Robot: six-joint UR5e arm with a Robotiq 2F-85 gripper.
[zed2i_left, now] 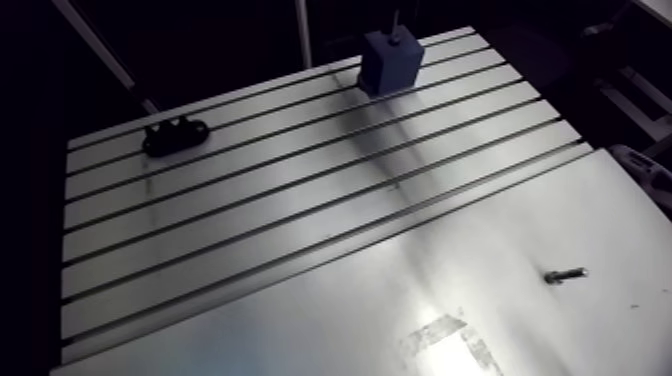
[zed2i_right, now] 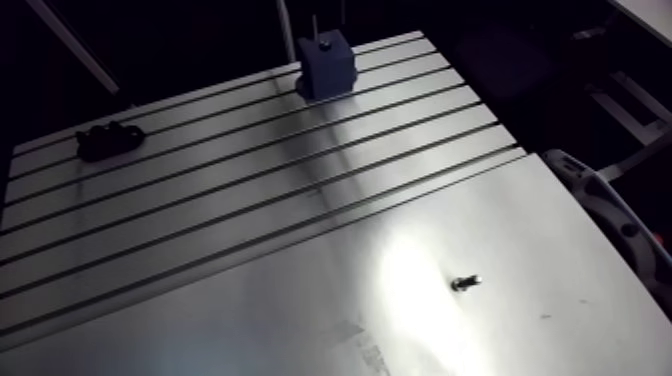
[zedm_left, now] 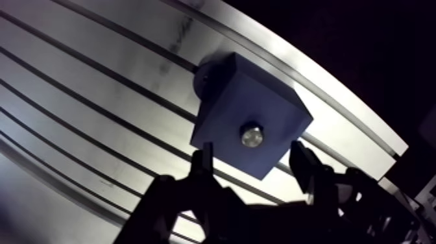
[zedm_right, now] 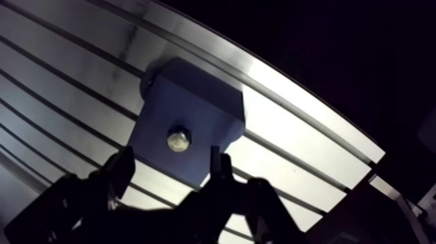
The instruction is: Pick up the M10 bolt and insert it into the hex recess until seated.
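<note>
A blue block (zed2i_left: pixel 390 62) stands on the far part of the slotted table (zed2i_left: pixel 250 200). A metal bolt (zedm_left: pixel 252 135) sits in the block's top face, seen end-on in the wrist view. In the arm view the bolt's head shows on top of the block. My gripper (zedm_left: pixel 253 156) hangs above the block's near edge, open, with its dark fingers (zedm_left: pixel 205 159) on either side of the bolt and nothing between them. A second small bolt (zed2i_left: pixel 565 274) lies on its side on the smooth plate (zed2i_left: pixel 400 300) at the near right.
A black clamp-like part (zed2i_left: pixel 175 135) rests on the slotted table at the far left. The table's far edge runs just behind the block. A white piece of equipment (zed2i_right: pixel 610 215) stands beyond the plate's right edge.
</note>
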